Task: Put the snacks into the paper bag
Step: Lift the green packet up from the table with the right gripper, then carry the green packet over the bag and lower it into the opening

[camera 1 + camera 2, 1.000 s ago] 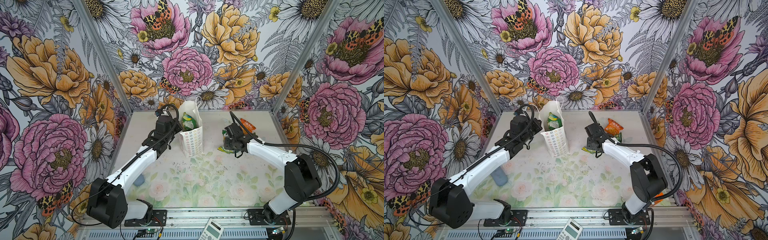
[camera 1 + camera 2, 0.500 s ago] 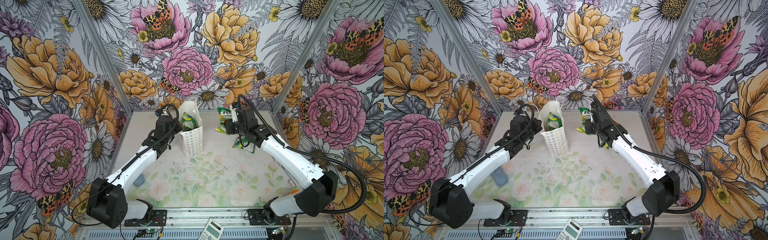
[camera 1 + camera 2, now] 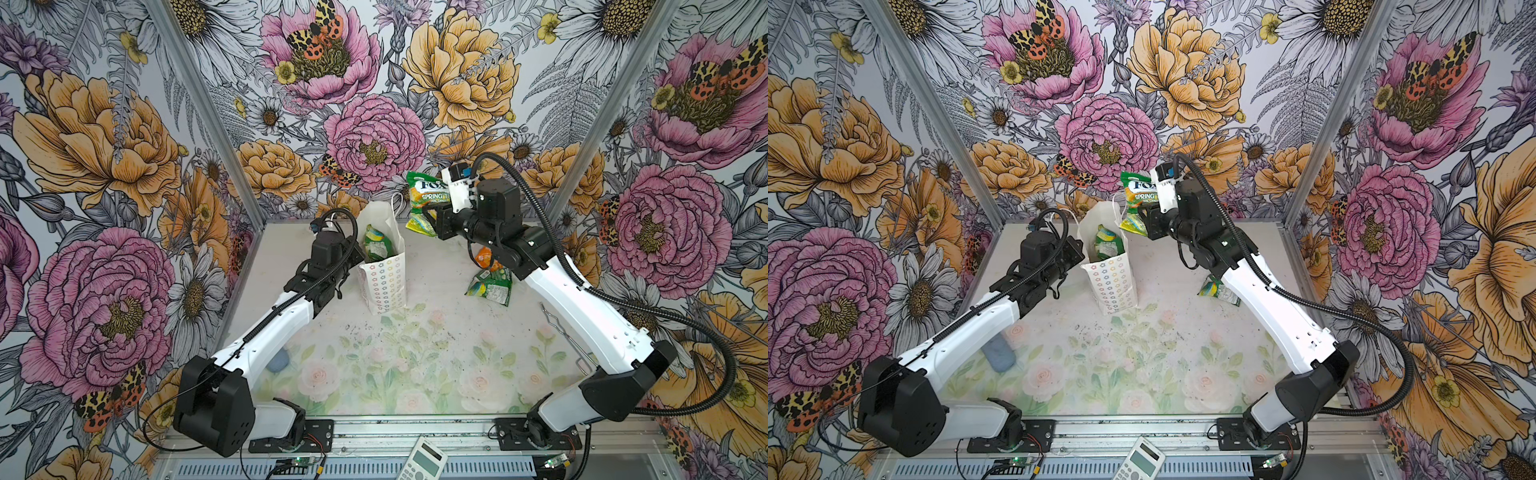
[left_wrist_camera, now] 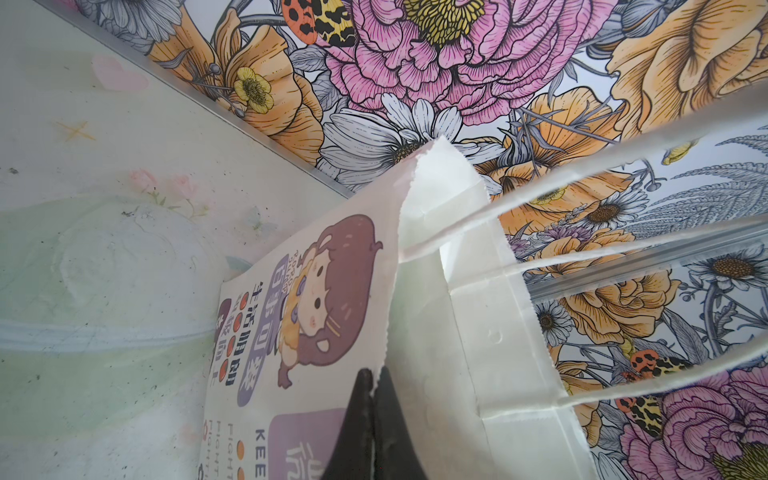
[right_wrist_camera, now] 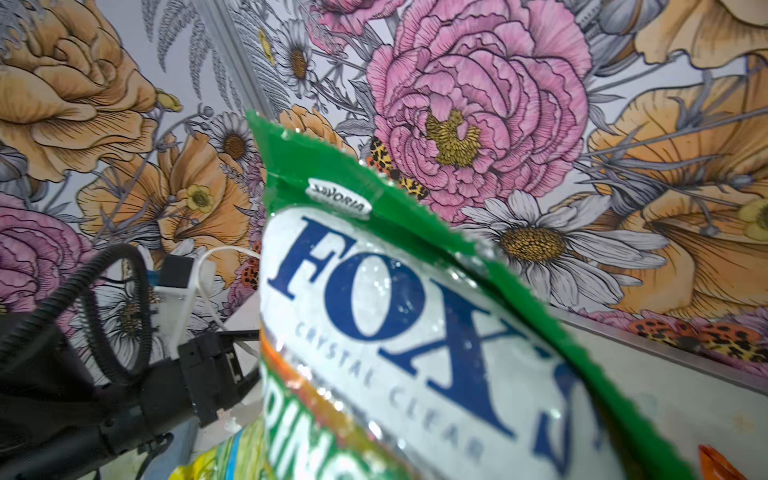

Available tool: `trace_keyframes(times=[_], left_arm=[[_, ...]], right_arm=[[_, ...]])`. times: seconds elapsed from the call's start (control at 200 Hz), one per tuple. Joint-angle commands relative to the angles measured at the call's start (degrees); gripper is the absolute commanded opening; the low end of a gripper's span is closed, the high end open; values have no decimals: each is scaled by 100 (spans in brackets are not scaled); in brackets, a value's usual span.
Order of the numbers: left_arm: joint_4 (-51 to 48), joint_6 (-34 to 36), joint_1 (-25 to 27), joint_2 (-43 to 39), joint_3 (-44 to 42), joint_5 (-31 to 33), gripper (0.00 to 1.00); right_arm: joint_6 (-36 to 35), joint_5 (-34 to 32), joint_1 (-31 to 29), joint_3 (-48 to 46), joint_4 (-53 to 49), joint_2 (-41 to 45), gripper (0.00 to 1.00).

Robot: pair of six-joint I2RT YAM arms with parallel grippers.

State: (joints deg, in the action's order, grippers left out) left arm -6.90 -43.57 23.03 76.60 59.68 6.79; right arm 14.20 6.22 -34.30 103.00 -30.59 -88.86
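Near the paper bag [image 3: 384, 282] — green packet [image 3: 426, 193] in right gripper [image 3: 430, 214]

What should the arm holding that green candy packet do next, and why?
Probably carry the green packet sideways until it hangs over the open mouth of the paper bag. The right gripper holds it raised beside the bag, not yet above it, and the left gripper pinches the bag's rim.
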Motion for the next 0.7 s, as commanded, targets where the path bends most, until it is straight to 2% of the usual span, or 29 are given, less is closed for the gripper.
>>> trace_keyframes(times=[0.0,0.355,0.696], left_arm=[[136,-20,40,-136,0,-2,0],[126,-12,37,-171,-9,5,0],[136,-24,45,-145,0,-11,0]], right_arm=[[-114,302,-199,477,448,-326,33],[178,507,-564,1273,897,-1278,32],[275,522,-595,1424,1000,-1784,32]])
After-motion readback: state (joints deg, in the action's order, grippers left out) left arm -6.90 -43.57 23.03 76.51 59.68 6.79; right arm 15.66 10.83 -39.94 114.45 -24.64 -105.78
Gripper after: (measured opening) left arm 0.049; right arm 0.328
